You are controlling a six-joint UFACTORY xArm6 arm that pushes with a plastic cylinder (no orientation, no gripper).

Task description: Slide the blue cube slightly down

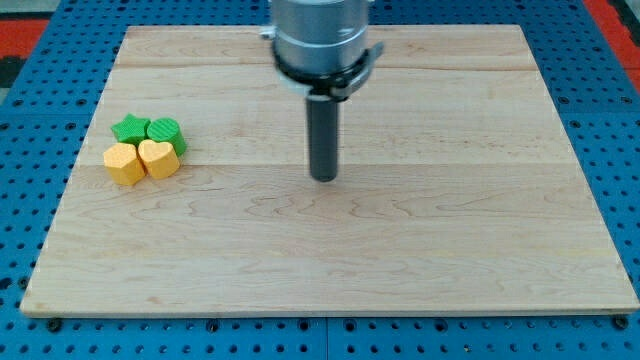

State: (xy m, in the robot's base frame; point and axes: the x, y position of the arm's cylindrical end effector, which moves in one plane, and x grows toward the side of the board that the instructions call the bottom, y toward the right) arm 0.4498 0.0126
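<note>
No blue cube shows anywhere in the camera view; it may be hidden behind the arm's body or rod, I cannot tell. My tip (323,177) rests on the wooden board (450,250) a little above its middle. The dark rod rises from it to the grey arm body (320,40) at the view's top. The tip stands far to the right of the only blocks in sight, with nothing touching it.
A tight cluster sits at the board's left: a green star (130,128), a green block (165,132), a yellow block (124,163) and a yellow heart (158,158). A blue perforated surface (30,200) surrounds the board.
</note>
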